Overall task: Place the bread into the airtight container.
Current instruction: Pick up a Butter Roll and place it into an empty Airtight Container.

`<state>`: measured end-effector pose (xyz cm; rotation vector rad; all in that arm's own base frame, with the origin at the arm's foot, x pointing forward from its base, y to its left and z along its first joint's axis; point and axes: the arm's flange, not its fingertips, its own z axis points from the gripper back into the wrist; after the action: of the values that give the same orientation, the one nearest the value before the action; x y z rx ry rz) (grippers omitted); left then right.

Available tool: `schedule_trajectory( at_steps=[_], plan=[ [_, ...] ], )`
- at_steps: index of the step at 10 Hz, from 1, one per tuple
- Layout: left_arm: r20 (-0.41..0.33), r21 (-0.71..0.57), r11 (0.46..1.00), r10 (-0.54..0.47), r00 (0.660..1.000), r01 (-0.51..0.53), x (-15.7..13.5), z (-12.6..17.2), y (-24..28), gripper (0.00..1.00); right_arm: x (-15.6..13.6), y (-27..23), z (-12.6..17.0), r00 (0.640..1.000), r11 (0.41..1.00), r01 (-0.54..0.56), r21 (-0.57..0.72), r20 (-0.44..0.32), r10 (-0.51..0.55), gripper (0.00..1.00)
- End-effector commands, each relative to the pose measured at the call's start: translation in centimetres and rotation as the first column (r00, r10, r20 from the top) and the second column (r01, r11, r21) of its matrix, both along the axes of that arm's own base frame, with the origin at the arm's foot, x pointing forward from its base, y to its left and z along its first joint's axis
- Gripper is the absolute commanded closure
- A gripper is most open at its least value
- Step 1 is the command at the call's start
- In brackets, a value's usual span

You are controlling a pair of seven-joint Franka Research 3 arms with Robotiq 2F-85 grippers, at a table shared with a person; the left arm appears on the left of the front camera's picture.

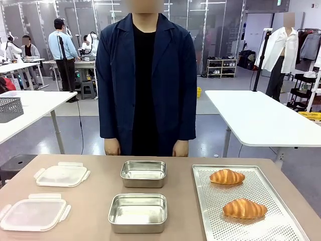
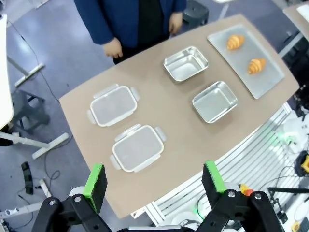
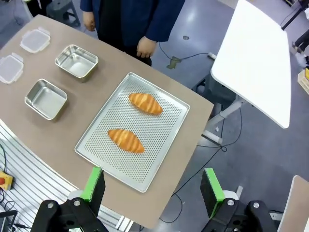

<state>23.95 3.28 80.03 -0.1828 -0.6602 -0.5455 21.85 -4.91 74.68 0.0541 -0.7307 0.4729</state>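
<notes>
Two croissants lie on a perforated metal tray (image 1: 281, 228) at the table's right: one farther back (image 1: 226, 176) (image 3: 145, 103) and one nearer (image 1: 244, 209) (image 3: 125, 140). Two empty steel containers stand mid-table, a far one (image 1: 143, 173) (image 2: 186, 63) (image 3: 76, 62) and a near one (image 1: 138, 212) (image 2: 215, 101) (image 3: 46, 98). My left gripper (image 2: 157, 181) hangs high above the table's near left edge, open and empty. My right gripper (image 3: 152, 186) hovers high over the tray's near right corner, open and empty.
Two clear plastic lids lie at the table's left, one farther (image 1: 61, 175) (image 2: 112, 105) and one nearer (image 1: 33, 213) (image 2: 138, 148). A person in a dark blue coat stands at the far edge, hands (image 1: 112, 146) hanging down. White tables stand behind.
</notes>
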Motion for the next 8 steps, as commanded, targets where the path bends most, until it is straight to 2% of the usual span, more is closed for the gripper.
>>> schedule_trajectory(
  at_steps=[1,2,4,5,8],
  plan=[
    [0.020,-0.020,1.000,0.002,1.000,-0.002,-1.7,0.5,1.2,0.00,-0.6,-1.2,0.0,1.000,0.999,0.005,-0.040,-0.001,-0.005,0.00],
    [0.047,-0.023,1.000,0.016,0.999,-0.015,-2.7,0.9,1.4,0.00,-1.1,-1.5,0.1,1.000,0.999,0.008,-0.040,0.008,-0.007,0.00],
    [0.062,-0.078,0.997,0.009,0.998,-0.004,-2.3,0.9,1.3,0.00,-0.2,-1.6,-0.4,1.000,0.999,-0.007,-0.043,-0.017,0.006,0.00],
    [0.053,-0.022,0.999,0.034,0.998,-0.033,-2.7,1.2,1.7,0.00,-1.2,-1.1,0.4,1.000,1.000,0.015,-0.006,0.014,-0.015,0.00],
    [0.053,-0.022,0.999,0.034,0.998,-0.033,-2.7,1.2,1.7,0.00,-1.2,-1.1,0.4,1.000,1.000,0.015,-0.006,0.014,-0.015,0.00]
  ],
)
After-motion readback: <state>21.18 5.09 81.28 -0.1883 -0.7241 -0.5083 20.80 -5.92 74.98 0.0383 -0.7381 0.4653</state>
